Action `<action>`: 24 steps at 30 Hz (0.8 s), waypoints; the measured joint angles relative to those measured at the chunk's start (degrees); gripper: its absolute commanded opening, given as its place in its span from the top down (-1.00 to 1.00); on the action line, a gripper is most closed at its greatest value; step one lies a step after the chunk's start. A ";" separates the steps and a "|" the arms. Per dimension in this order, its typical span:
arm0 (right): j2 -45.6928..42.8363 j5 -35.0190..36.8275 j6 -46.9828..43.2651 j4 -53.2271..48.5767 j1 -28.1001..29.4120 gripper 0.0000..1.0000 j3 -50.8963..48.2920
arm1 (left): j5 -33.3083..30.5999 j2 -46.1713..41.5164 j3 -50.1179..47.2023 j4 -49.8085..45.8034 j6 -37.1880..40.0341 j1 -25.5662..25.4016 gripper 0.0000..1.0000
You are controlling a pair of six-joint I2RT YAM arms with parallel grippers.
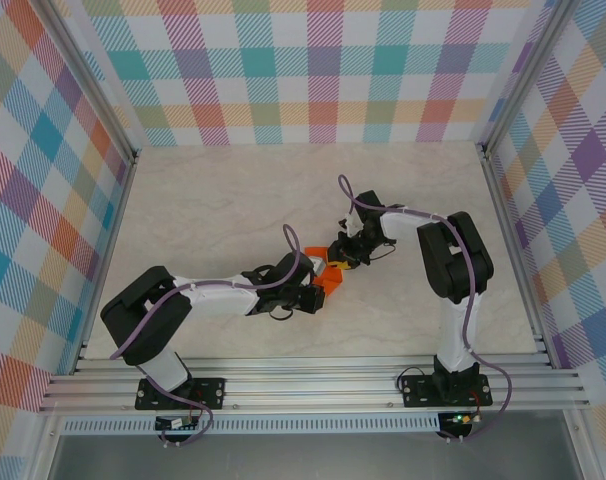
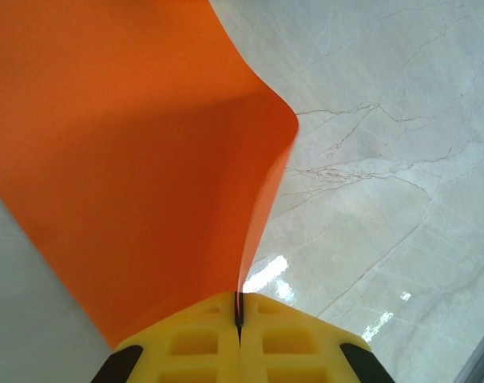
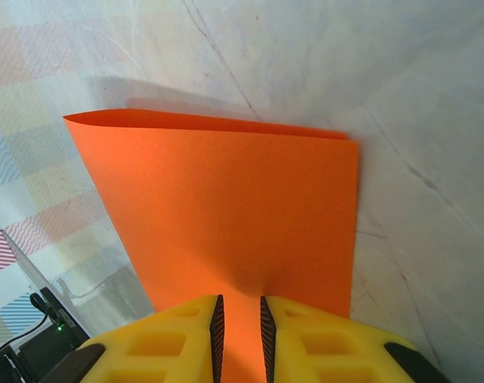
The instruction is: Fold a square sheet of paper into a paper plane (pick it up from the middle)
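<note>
Pale marble table (image 1: 233, 200) lies between plaid walls (image 1: 323, 70). Near the table's middle, on its surface, rests the square sheet of paper (image 1: 330, 275), bright orange and doubled over in a soft curve. The left gripper (image 2: 239, 319) has its yellow fingers pressed tight on one edge. The right gripper (image 3: 239, 327) is over the face of the paper, its fingers (image 3: 322, 343) slightly apart.

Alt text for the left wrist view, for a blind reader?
An orange square sheet of paper, bowed into a curve, rises from shut yellow jaws that pinch its lower edge at the bottom of the frame. Behind it lies a glossy, pale marble-patterned table.
</note>
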 measured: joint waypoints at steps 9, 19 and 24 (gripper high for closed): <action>-0.48 0.35 0.02 0.17 0.00 0.54 -0.35 | 1.57 0.00 -0.09 0.20 0.02 0.74 0.97; -5.64 4.79 0.00 0.83 0.00 0.42 -3.85 | 3.50 0.00 -0.50 0.48 0.07 1.79 0.97; -13.55 8.04 -1.07 3.63 0.00 0.21 -7.93 | 5.11 0.02 -1.09 0.81 0.07 2.32 0.97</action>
